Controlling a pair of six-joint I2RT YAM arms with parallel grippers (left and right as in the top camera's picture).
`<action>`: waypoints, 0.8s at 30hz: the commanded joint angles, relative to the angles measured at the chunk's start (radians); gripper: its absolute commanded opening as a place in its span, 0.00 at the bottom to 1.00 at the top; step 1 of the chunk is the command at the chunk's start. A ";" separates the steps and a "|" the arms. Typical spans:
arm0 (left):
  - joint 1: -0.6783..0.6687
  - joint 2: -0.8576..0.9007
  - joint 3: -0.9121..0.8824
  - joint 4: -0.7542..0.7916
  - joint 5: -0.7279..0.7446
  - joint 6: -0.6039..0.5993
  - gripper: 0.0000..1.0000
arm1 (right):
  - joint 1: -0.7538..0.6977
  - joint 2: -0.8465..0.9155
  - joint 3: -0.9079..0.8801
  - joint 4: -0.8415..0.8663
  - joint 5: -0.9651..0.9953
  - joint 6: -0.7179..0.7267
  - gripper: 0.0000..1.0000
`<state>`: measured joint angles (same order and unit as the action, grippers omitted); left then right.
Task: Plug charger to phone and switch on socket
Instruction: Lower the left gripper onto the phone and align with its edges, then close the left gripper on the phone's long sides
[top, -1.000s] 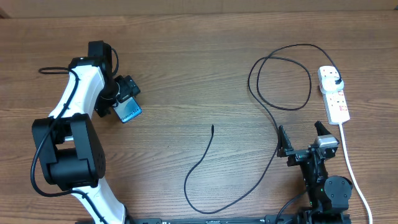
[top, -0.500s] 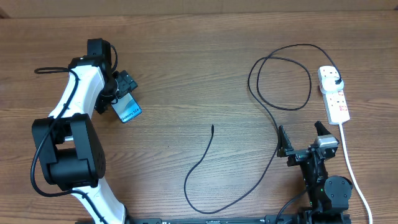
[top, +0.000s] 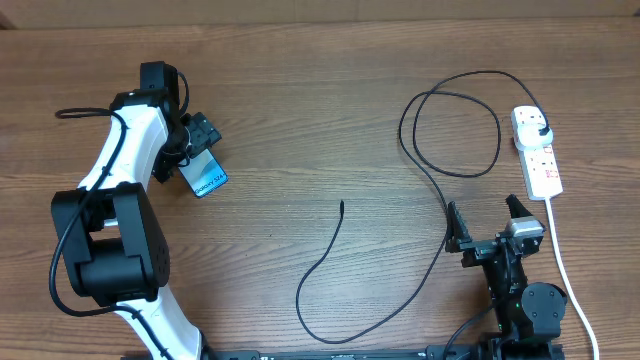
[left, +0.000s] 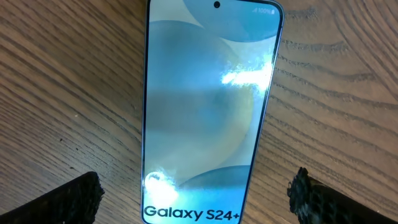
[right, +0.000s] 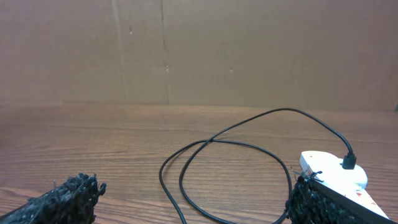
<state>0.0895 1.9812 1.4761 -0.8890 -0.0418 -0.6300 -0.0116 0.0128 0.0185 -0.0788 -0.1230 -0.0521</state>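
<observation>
Left wrist: phone (left: 208, 106) between left gripper's (left: 195, 191) jaws

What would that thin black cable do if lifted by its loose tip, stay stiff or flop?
Probably flop: the charger lies in loose curves and a loop, so it would likely sag and trail. Being so thin, it looks light. Its far end sits in the socket, so a long pull might drag that strip.

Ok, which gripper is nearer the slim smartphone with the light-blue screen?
Left. The left gripper hangs open right above the phone, a finger on either side of its text end. The right gripper is open far away, near the white power strip.
</observation>
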 joint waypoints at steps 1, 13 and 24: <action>0.004 -0.006 0.032 0.000 -0.013 -0.011 1.00 | 0.006 -0.011 -0.011 0.005 0.003 -0.002 1.00; 0.004 -0.006 0.082 -0.048 -0.021 -0.021 1.00 | 0.006 -0.011 -0.011 0.005 0.003 -0.002 1.00; 0.003 0.105 0.185 -0.145 -0.010 0.007 1.00 | 0.006 -0.011 -0.011 0.005 0.003 -0.002 1.00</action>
<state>0.0895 2.0167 1.5890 -1.0183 -0.0418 -0.6296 -0.0116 0.0128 0.0185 -0.0784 -0.1230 -0.0525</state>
